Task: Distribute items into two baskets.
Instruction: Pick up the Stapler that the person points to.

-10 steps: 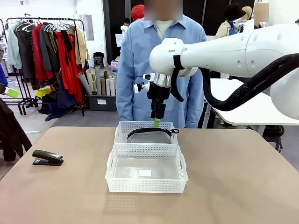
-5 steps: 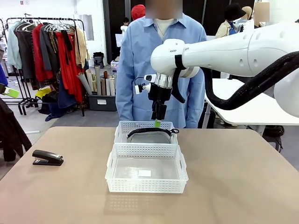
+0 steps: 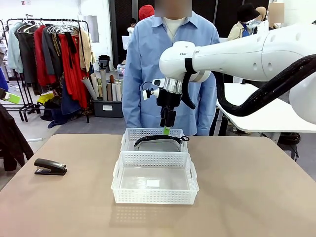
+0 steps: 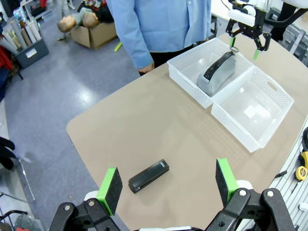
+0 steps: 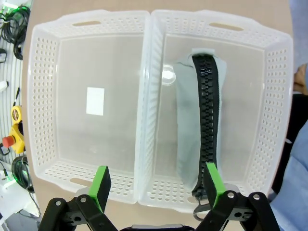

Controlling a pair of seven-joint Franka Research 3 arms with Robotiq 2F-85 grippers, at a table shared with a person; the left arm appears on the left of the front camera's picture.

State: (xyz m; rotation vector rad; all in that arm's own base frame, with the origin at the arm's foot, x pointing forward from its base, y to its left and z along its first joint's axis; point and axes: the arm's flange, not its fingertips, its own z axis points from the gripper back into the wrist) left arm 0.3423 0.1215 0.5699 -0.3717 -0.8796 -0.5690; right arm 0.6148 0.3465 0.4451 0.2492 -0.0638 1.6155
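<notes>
Right end effector [image 3: 166, 129] unchanged from half a second ago: just above the far white perforated plastic basket [image 3: 129, 134], fingers wide, empty. Grey soft oblong pouch with black strap [image 3: 158, 145] lies inside that basket. Small black stapler [image 3: 50, 167] sits well left of it on the smooth tan counter [image 3: 247, 187]. Left end effector [image 4: 168, 185] wide, empty.

You had bright, even overhead light in all three views. On the table [image 3: 256, 187] the near basket [image 3: 154, 183] cast only a faint, soft shadow toward you. Your right wrist view showed a small round glare spot inside the far basket [image 5: 279, 106]. The glossy floor [image 4: 57, 110] gave pale reflections. Both wrist views bowed straight edges near their corners. Focus was sharp throughout.
</notes>
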